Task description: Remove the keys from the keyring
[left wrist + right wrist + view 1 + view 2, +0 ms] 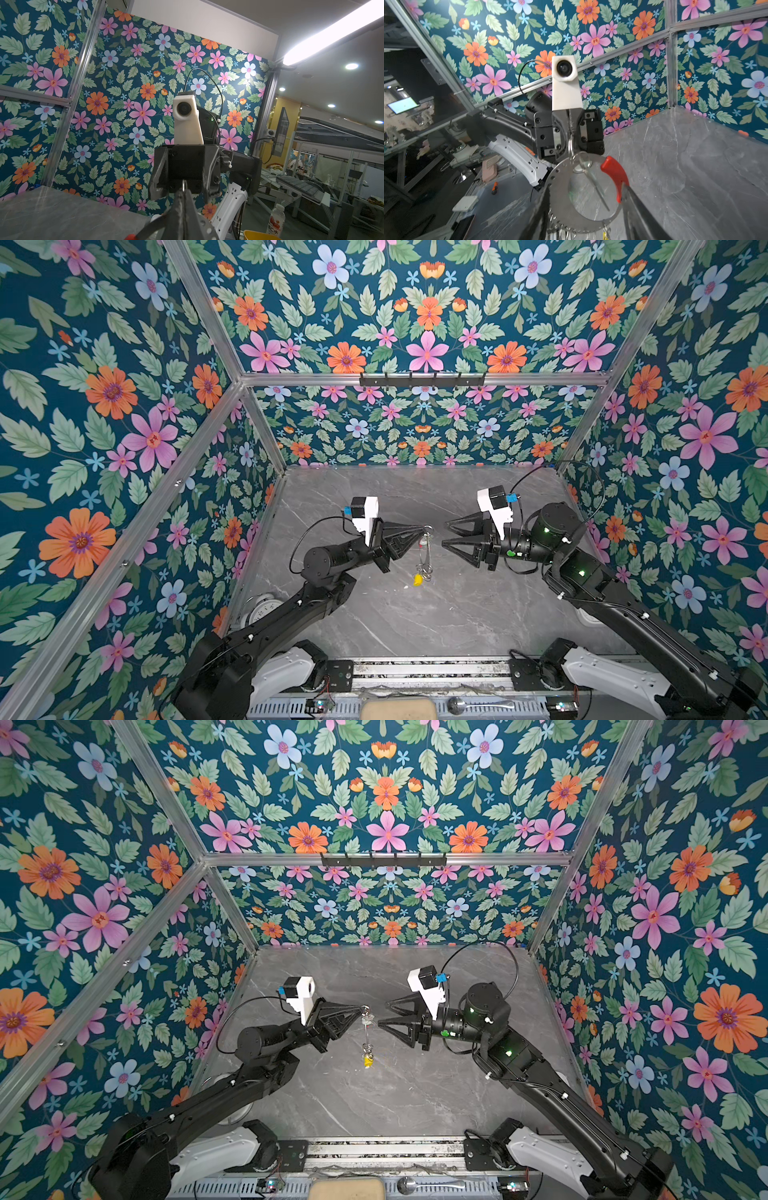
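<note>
The yellow-tagged key (417, 580) dangles lowest, clear of the grey surface (395, 622), beneath the keyring (560, 187), which hangs edge-on in both top views. Just beside the hoop the right claw (444, 535) stands spread, gripping nothing. The left claw (426, 529) is pressed together on a small silver ring (570, 143) at the hoop's top. The right claw would do best to close on the hoop's rim, near the left claw's grip, while the left holds firm.

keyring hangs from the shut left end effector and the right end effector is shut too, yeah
No: the right end effector is open, its jaws apart, as both top views show. The keyring does hang from the shut left end effector.
</note>
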You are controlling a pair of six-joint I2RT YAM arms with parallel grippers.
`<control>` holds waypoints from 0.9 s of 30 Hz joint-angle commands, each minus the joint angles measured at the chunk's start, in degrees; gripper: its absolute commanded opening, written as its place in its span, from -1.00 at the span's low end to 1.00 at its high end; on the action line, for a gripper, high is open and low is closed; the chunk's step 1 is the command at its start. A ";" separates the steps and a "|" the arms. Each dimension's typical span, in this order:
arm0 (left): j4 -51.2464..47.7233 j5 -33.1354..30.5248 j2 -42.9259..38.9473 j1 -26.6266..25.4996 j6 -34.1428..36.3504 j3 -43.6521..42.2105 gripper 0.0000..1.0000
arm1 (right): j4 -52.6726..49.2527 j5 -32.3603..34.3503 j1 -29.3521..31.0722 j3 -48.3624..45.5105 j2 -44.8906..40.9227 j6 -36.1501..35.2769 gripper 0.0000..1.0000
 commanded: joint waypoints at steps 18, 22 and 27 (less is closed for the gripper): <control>2.04 -7.39 -0.90 -0.27 3.17 -1.67 -1.00 | 19.44 0.83 3.92 -1.03 6.81 10.96 -0.38; 1.91 -7.44 -0.87 -0.23 3.32 -1.72 -1.00 | 20.01 1.10 4.19 -1.27 7.07 11.12 -0.54; 1.83 -7.34 -0.77 -0.28 3.36 -1.80 -1.00 | 20.03 1.83 4.35 -1.53 7.12 11.03 -0.74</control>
